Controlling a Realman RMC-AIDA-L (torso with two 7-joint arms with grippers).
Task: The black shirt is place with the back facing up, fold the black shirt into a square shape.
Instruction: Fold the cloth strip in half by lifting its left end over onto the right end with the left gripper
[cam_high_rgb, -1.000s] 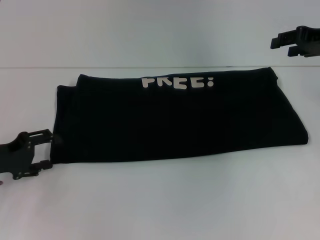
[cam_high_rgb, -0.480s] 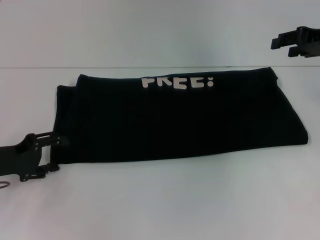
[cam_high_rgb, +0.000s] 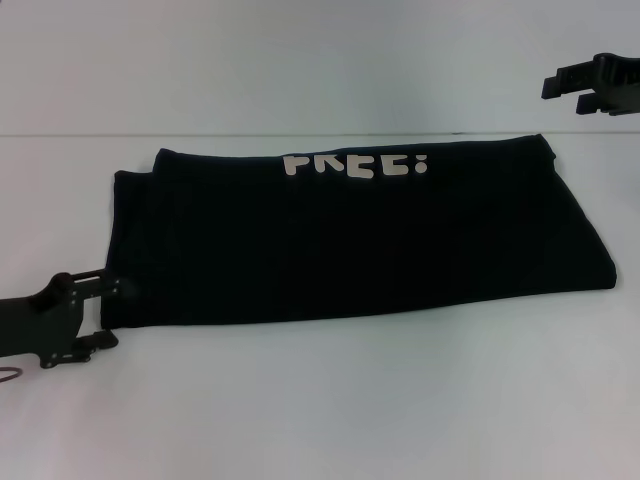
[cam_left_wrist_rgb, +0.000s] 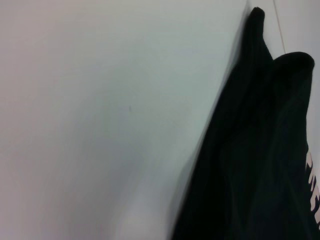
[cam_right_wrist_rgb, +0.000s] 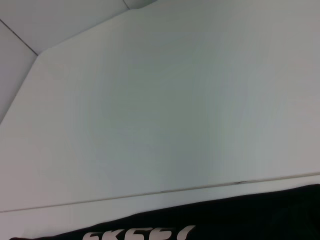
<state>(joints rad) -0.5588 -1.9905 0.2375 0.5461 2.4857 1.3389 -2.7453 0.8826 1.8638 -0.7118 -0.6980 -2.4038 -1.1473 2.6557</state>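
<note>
The black shirt (cam_high_rgb: 350, 240) lies on the white table (cam_high_rgb: 320, 400), folded into a long flat band running left to right. Cream lettering (cam_high_rgb: 355, 165) shows along its far edge. My left gripper (cam_high_rgb: 110, 312) sits low at the shirt's near left corner. It is open, one finger on either side of the corner's edge and nothing clamped. My right gripper (cam_high_rgb: 560, 97) hangs open in the air at the far right, well clear of the cloth. The left wrist view shows the shirt (cam_left_wrist_rgb: 260, 150) close beside bare table. The right wrist view catches the shirt's (cam_right_wrist_rgb: 250, 215) far edge.
A seam in the table runs just behind the shirt, with more white tabletop (cam_high_rgb: 300, 60) beyond it. White tabletop (cam_high_rgb: 350, 420) stretches between the shirt and me.
My left gripper has slid a little toward the near edge and rightward, closing in on the shirt's near left corner. The shirt and right gripper have not moved.
</note>
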